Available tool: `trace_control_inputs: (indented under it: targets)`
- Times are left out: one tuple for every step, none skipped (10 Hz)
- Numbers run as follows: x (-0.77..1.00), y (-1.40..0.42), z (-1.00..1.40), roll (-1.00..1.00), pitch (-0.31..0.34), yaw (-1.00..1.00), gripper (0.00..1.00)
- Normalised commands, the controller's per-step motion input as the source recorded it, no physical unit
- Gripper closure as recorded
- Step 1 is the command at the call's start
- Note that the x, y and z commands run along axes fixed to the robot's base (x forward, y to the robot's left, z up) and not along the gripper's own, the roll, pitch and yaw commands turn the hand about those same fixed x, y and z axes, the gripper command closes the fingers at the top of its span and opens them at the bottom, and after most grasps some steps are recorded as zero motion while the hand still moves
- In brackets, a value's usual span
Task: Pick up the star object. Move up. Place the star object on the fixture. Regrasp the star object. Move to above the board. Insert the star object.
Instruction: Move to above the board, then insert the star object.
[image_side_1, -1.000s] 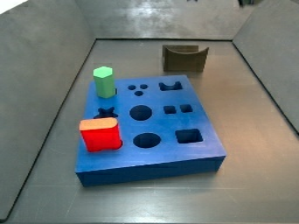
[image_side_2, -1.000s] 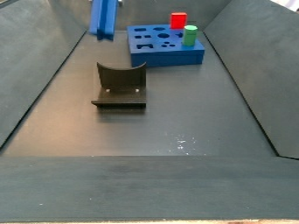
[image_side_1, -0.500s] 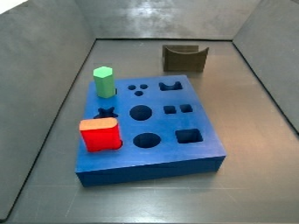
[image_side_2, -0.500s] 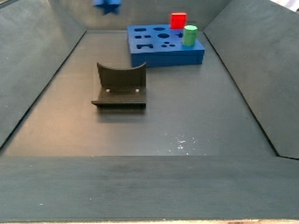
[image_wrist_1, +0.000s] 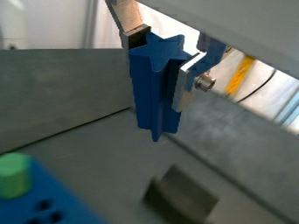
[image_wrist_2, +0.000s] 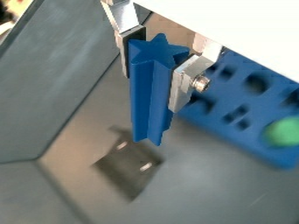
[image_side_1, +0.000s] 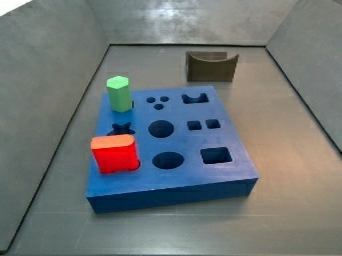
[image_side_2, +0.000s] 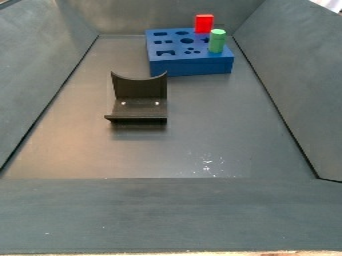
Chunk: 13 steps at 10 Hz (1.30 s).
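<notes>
The star object (image_wrist_1: 152, 87) (image_wrist_2: 149, 92) is a long dark-blue star-section peg, held upright high above the floor, seen in both wrist views. My gripper (image_wrist_1: 162, 54) (image_wrist_2: 156, 63) is shut on the star object, with a silver finger plate pressed to each side of its upper part. Neither side view shows the gripper or the peg. The blue board (image_side_1: 201, 150) (image_side_2: 174, 57) lies on the floor, also seen in a wrist view (image_wrist_2: 239, 101). The fixture (image_side_1: 211, 67) (image_side_2: 136, 98) (image_wrist_1: 181, 194) (image_wrist_2: 128, 164) stands apart from it, far below the peg.
A green hexagonal peg (image_side_1: 119, 94) (image_side_2: 217, 41) (image_wrist_1: 12, 173) (image_wrist_2: 281, 131) and a red block (image_side_1: 115, 154) (image_side_2: 203, 22) stand in the board. Sloping grey walls (image_side_1: 60, 110) (image_side_2: 40, 110) enclose the floor.
The star object rose out of the top of a side view; one second ago it hung at the upper left, half a second ago only its tip showed, now it is gone.
</notes>
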Motion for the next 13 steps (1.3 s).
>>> trace_control_inputs:
  targets:
    - [-0.65,-1.00,0.26,-1.00,0.034,0.04,1.00]
    - [-0.66,-0.93,0.25,-1.00,0.009,0.05,1.00]
    - [-0.49,-0.63,0.17,-1.00,-0.009,0.04,1.00]
    - [-0.37,-0.44,0.12,-1.00,-0.026,0.04,1.00]
    - [-0.17,-0.13,0.04,-0.67,-0.040,0.02,1.00]
    - [-0.11,-0.04,0.02,-0.51,-0.045,0.01,1.00]
    - [-0.06,-0.01,0.00,-0.30,-0.033,0.00,1.00]
    - [0.00,0.00,0.00,0.00,-0.010,0.00,1.00]
    - [-0.03,0.00,0.00,0.00,0.000,0.00,1.00]
    - [-0.04,0.00,-0.04,0.00,-0.001,0.00,1.00]
    - [-0.57,0.01,-0.33,-0.07,-0.200,-0.49,1.00]
    - [-0.57,0.00,-0.59,-0.21,-0.227,-0.52,1.00]
    - [-0.57,0.00,-0.56,-0.26,-0.203,-0.54,1.00]
